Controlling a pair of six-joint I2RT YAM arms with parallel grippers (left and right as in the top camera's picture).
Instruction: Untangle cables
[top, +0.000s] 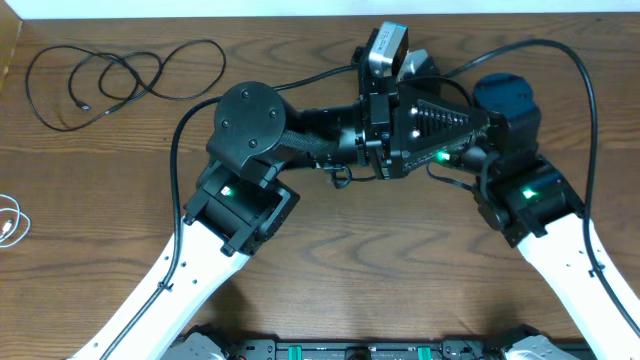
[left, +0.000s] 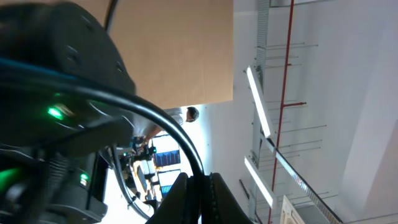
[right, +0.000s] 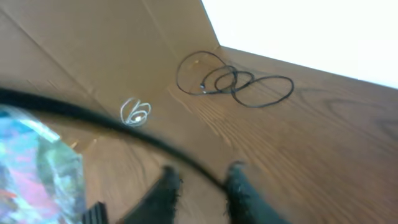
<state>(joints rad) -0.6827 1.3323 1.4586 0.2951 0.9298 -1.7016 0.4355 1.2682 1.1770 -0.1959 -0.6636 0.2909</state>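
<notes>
A black cable and a white cable contrast with the brown, wood-grained table

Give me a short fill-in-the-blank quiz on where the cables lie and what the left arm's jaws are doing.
1. The looped black cable lies near the table's far ____ corner.
2. The small coiled cable at the table's left edge is ____ in colour.
3. The left gripper has its jaws ____.

Missing words: left; white; shut.

looped cable lies back left on table, small coiled cable before it
</notes>
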